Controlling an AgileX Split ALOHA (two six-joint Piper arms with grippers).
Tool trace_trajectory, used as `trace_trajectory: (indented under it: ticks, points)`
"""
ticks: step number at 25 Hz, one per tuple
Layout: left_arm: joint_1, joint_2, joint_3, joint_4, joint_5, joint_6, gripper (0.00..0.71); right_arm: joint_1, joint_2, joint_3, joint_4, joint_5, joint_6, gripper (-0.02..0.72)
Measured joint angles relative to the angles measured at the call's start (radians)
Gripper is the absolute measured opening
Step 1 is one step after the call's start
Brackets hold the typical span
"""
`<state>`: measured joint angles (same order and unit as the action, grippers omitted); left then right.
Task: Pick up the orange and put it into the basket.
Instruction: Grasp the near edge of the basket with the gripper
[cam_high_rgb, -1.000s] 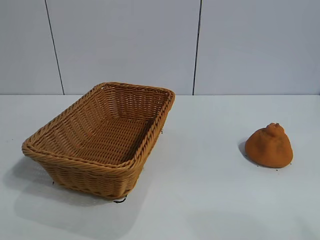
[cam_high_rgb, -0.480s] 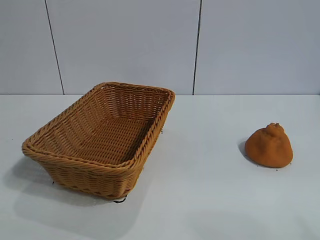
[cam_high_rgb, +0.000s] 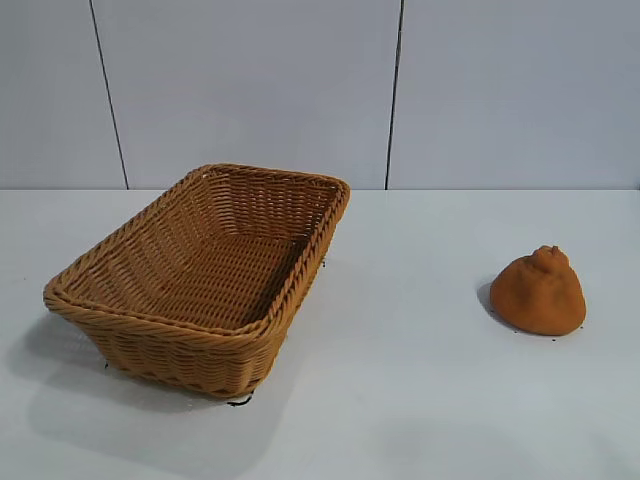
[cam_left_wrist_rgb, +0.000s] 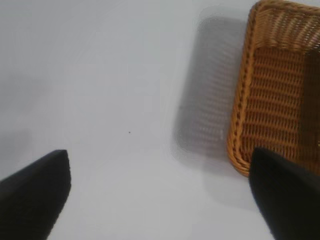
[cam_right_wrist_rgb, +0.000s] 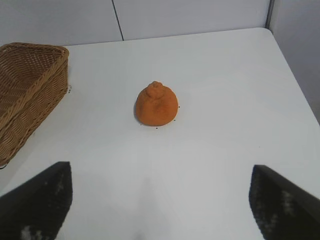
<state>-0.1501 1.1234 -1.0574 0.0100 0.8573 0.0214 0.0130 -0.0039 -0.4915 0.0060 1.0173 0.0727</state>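
Note:
The orange (cam_high_rgb: 538, 293), a dull lumpy fruit with a knobby top, rests on the white table at the right. It also shows in the right wrist view as the orange (cam_right_wrist_rgb: 156, 104), well ahead of my right gripper (cam_right_wrist_rgb: 161, 172), which is open and empty. The tan wicker basket (cam_high_rgb: 120, 310) stands at the left, empty. One end of the basket (cam_left_wrist_rgb: 240, 125) appears in the left wrist view beside my left gripper (cam_left_wrist_rgb: 159, 157), also open with nothing between its fingers. Neither arm shows in the exterior view.
The white table (cam_high_rgb: 400, 380) meets a grey panelled wall behind. In the right wrist view the table's edge (cam_right_wrist_rgb: 295, 75) runs past the orange, and the basket's side (cam_right_wrist_rgb: 30, 100) lies off to one side.

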Motion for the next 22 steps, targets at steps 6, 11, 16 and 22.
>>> trace_trajectory:
  ticks: [6, 11, 16, 22]
  points:
    - [-0.220, 0.054, 0.000, 0.000, -0.011, -0.106, 0.697, 0.000, 0.000, 0.000, 0.000, 0.000, 0.000, 0.659]
    - [-0.385, 0.076, -0.003, 0.000, -0.026, -0.265, 0.697, 0.000, 0.000, 0.000, 0.000, 0.000, 0.000, 0.659]
    - [-0.421, 0.132, -0.003, 0.001, -0.011, -0.592, 0.697, 0.000, 0.000, 0.000, 0.000, 0.001, 0.000, 0.659]
    - [-0.421, 0.212, -0.003, 0.003, -0.002, -0.942, 0.697, 0.000, 0.000, 0.000, 0.000, 0.001, 0.000, 0.659]
